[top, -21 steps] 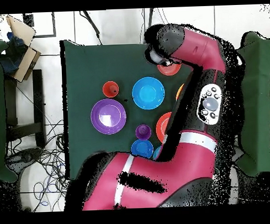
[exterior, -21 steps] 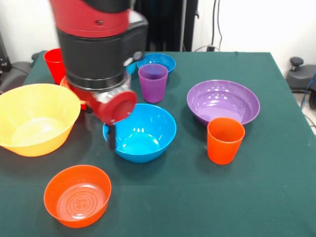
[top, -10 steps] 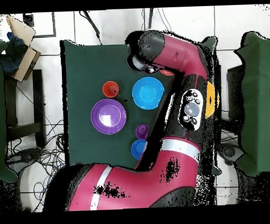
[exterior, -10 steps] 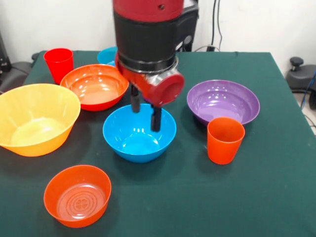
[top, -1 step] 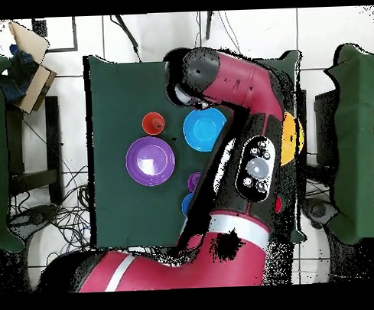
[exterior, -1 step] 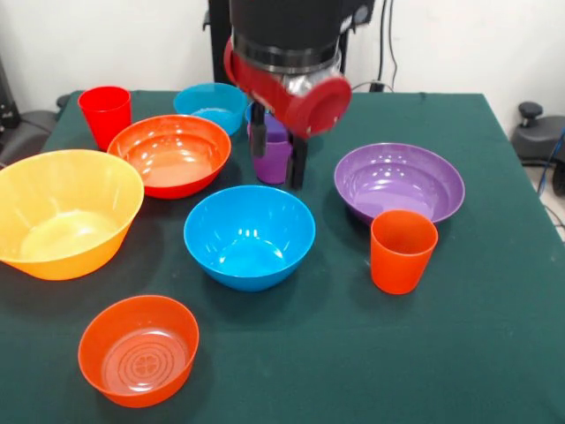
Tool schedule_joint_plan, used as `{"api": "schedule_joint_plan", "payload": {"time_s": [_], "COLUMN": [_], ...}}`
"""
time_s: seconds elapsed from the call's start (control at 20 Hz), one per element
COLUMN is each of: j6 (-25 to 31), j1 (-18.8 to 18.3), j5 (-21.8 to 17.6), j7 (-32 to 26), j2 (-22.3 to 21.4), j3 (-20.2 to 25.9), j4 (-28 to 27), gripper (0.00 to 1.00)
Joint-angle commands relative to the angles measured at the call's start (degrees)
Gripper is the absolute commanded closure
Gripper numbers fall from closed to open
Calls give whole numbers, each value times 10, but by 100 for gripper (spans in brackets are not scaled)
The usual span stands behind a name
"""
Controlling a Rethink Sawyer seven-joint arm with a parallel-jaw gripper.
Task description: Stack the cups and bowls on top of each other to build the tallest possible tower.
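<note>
end effector (exterior, -1 step: pixel 277 157) | fingers spread | high above table

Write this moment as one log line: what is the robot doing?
phase: reaching | hand: open, fingers high above table | holding: nothing | tower: not started | bowls, cups: all separate on table

My counter (exterior, -1 step: pixel 459 353) wears a dark green cloth. On it sit a yellow-orange bowl (exterior, -1 step: pixel 64 212), orange-red bowl (exterior, -1 step: pixel 172 155), blue bowl (exterior, -1 step: pixel 249 237), purple bowl (exterior, -1 step: pixel 399 183), small orange bowl (exterior, -1 step: pixel 139 350) and teal bowl (exterior, -1 step: pixel 210 104). A red cup (exterior, -1 step: pixel 105 114), purple cup (exterior, -1 step: pixel 274 152) and orange cup (exterior, -1 step: pixel 403 251) stand there too.
</note>
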Motion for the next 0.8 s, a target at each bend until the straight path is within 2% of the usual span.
{"api": "schedule_joint_plan", "payload": {"time_s": [0.05, 0.2, 0.25, 0.8], "j6": [-39, -63, -93, -175], "j1": [17, 20, 25, 54], "j5": [0, 4, 5, 6], "j7": [94, 86, 75, 101], "j2": [-36, -45, -63, -68], "j3": [17, 24, 31, 27], "j4": [114, 142, 186, 259], "gripper": [0, 0, 0, 0]}}
